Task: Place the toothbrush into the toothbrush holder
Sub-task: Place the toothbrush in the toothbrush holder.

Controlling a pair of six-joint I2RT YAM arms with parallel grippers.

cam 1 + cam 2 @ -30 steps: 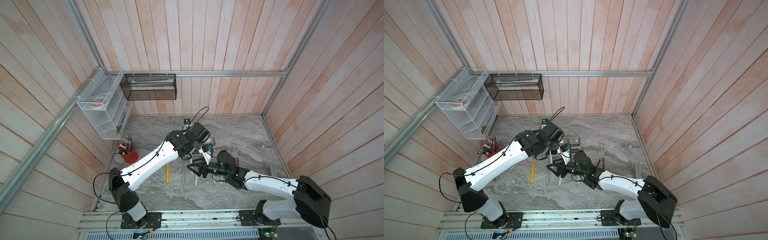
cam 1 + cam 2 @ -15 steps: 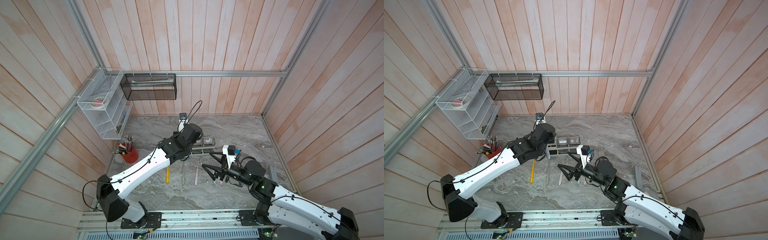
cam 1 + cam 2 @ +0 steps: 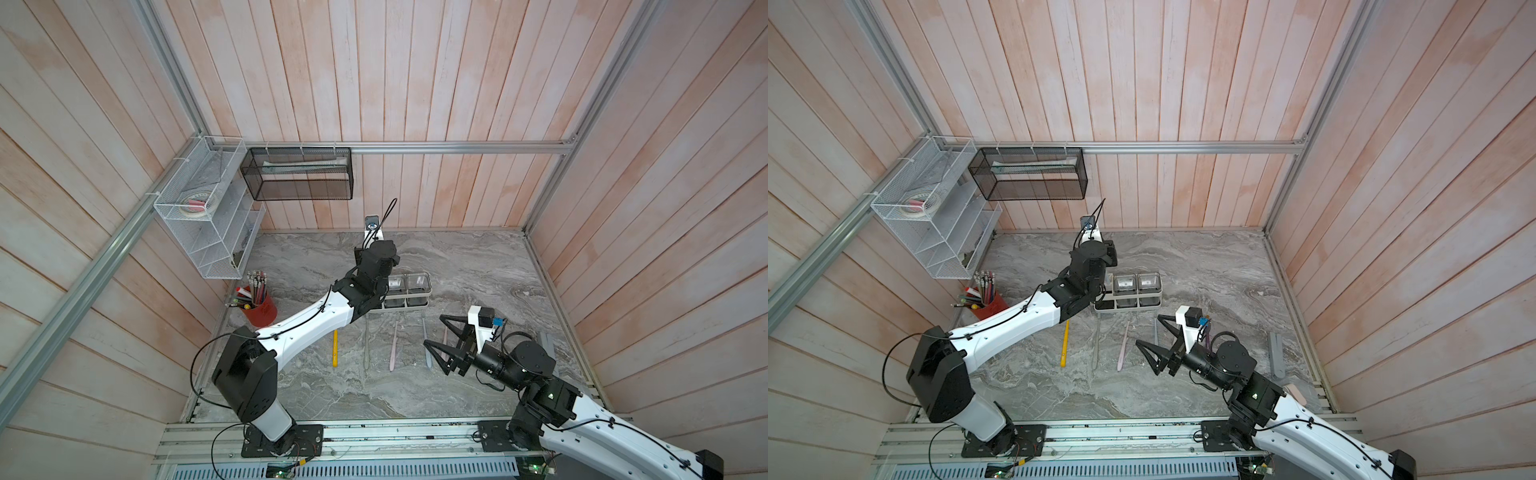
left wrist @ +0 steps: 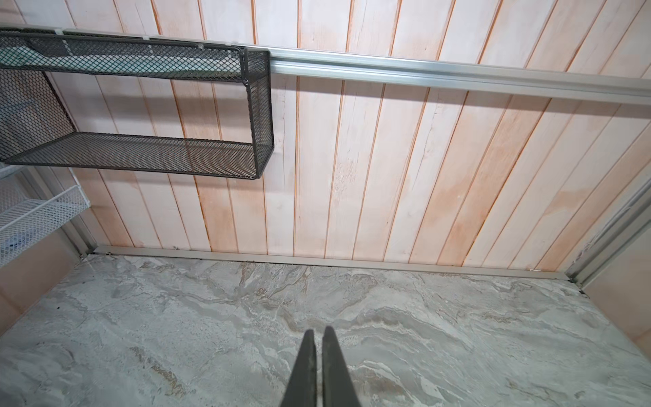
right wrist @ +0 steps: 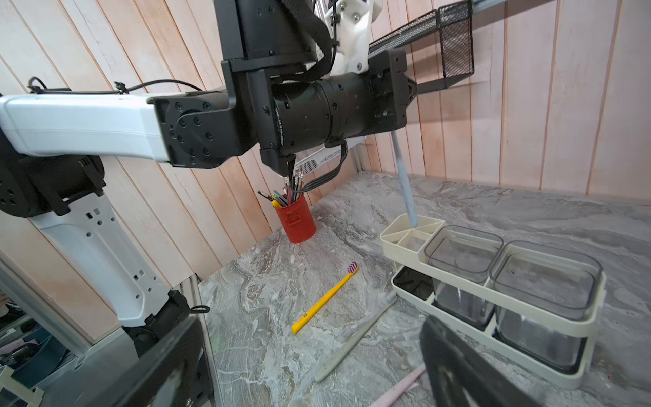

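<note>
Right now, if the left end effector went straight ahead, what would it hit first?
Probably the back wall: the left end effector points over bare table, past the black mesh basket; depth unclear.

Whitewashed pink plank walls (image 3: pixel 415 83) on three sides in both top views. Aluminium rail (image 3: pixel 457 147) crosses the back wall mid-frame. Black mesh basket (image 3: pixel 299 189) hangs off it, centre left, with a white wire rack (image 3: pixel 199 241) on the left wall just beside it. Grey marble-pattern surface (image 3: pixel 478 266) below. Slotted metal track (image 3: pixel 395 436) along the bottom edge. Even light, soft shadows.
</note>
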